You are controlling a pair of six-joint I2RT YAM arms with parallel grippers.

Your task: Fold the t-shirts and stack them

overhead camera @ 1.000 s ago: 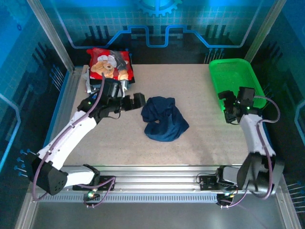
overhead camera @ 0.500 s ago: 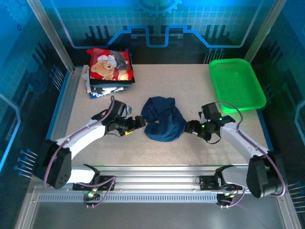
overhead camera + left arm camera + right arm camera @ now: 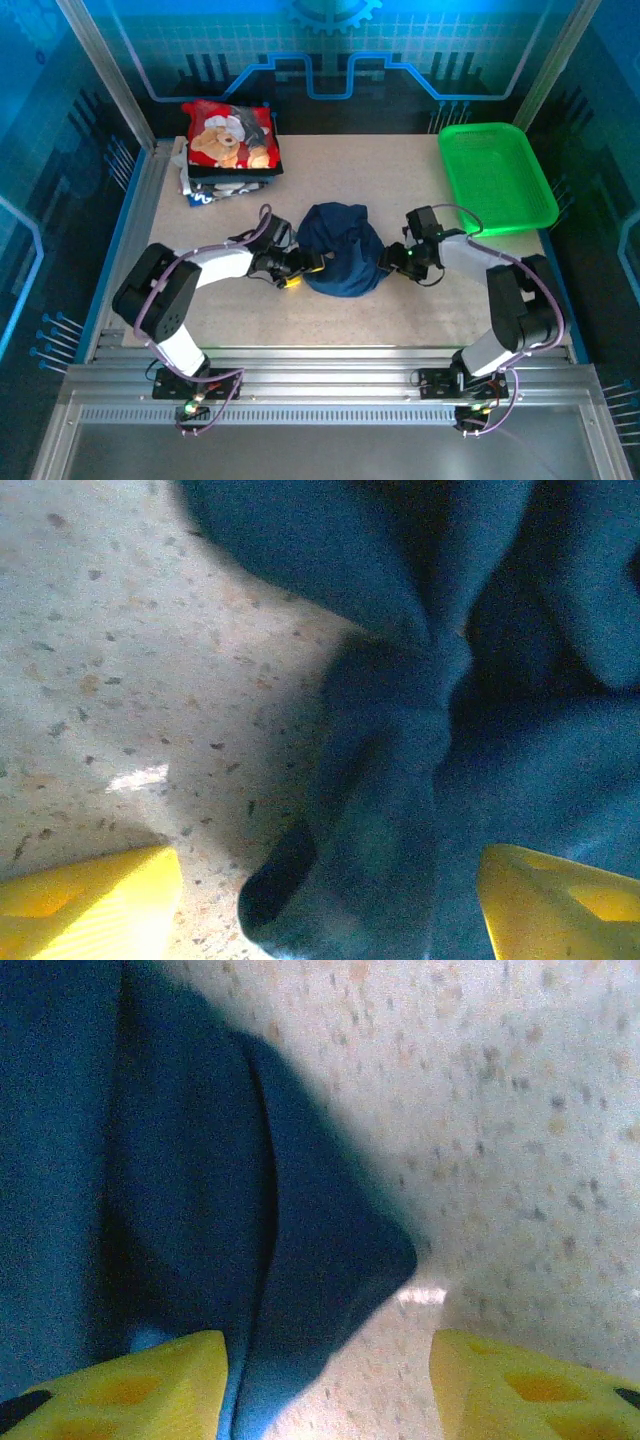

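Top view: navy t-shirt (image 3: 342, 250) bunched up; left gripper (image 3: 305, 265) at its L edge, right gripper (image 3: 392, 262) at its R edge; red t-shirt (image 3: 232, 135) back-left of it. Left wrist: fingers (image 3: 90, 905) wide apart, navy fold btwn, unclamped. Right wrist: fingers (image 3: 140, 1380) spread, navy corner btwn, nothing gripped.

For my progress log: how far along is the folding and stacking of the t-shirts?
Done: a folded pile at the far left, red teddy-bear shirt on top. In hand: left gripper and right gripper, both open, flank the crumpled navy shirt. Left: fold it and stack it.
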